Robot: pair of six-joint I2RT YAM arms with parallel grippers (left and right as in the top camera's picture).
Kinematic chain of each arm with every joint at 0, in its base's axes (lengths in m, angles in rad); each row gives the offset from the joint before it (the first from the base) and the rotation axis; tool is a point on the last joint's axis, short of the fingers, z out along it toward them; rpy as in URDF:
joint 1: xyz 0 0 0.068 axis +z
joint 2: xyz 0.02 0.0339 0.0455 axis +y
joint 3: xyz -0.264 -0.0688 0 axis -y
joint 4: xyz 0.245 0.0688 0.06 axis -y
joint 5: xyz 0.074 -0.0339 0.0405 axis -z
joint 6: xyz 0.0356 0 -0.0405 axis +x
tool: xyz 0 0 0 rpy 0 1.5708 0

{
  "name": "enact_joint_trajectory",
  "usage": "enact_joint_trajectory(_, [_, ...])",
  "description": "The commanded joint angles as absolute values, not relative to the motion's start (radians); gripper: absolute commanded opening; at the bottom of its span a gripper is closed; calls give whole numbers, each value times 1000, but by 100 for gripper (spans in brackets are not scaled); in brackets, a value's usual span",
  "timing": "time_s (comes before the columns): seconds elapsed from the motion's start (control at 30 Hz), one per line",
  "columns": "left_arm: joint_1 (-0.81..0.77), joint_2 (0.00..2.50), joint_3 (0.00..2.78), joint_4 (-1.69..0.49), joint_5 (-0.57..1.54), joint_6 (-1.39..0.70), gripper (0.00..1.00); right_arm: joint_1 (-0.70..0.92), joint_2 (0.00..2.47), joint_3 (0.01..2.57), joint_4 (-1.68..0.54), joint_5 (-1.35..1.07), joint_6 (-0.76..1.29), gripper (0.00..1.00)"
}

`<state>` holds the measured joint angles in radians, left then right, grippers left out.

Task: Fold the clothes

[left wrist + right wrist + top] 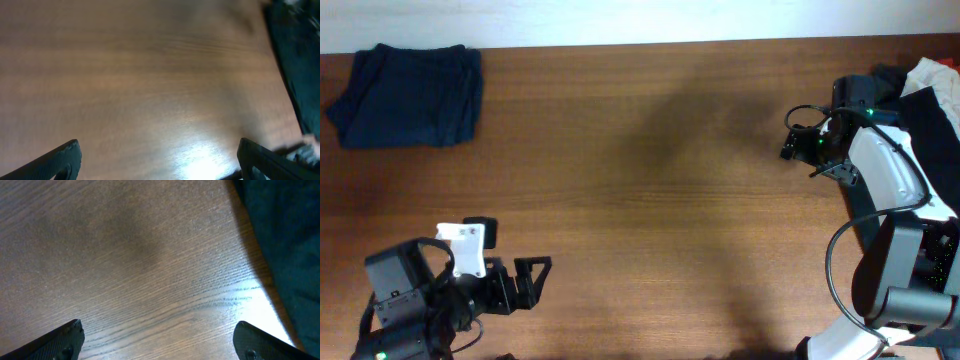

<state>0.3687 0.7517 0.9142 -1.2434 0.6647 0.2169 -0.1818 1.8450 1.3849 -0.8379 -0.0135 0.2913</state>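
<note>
A dark navy-blue garment [410,95] lies folded at the table's far left corner. A heap of clothes [932,85] with black and white pieces sits at the far right edge, partly behind my right arm. My left gripper [536,280] is open and empty near the front left, far from both. In the left wrist view its fingers [159,150] are spread wide over bare wood. My right gripper [790,142] is open and empty just left of the heap. In the right wrist view its fingers [159,330] are spread wide over bare wood.
The brown wooden table [650,200] spans the overhead view. A dark area lies along the right side of the left wrist view [300,65] and of the right wrist view [285,235]; I cannot tell whether it is fabric or space past the table's edge.
</note>
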Motion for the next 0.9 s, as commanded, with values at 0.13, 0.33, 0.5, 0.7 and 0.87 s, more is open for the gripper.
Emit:
enact_joint_trajectory(0.13, [224,559,689,-740,829,302,99,-184,1839,1396,-838,-12,295,98])
enact_joint_trajectory(0.33, [112,301,296,-206,237,-298,99,-184,1839,1396,-838,-12,295,99])
enact_joint_trajectory(0.5, [112,126,72,-85,175,-133,99,-184,1839,1396,-838,-12,296,99])
enact_joint_trajectory(0.7, [115,5,9,-77,60,-125,99,-184,1839,1396,-838,-12,296,99])
enact_joint_trajectory(0.87, [115,5,9,-76,59,-125,99,-184,1839,1396,-838,-12,295,99])
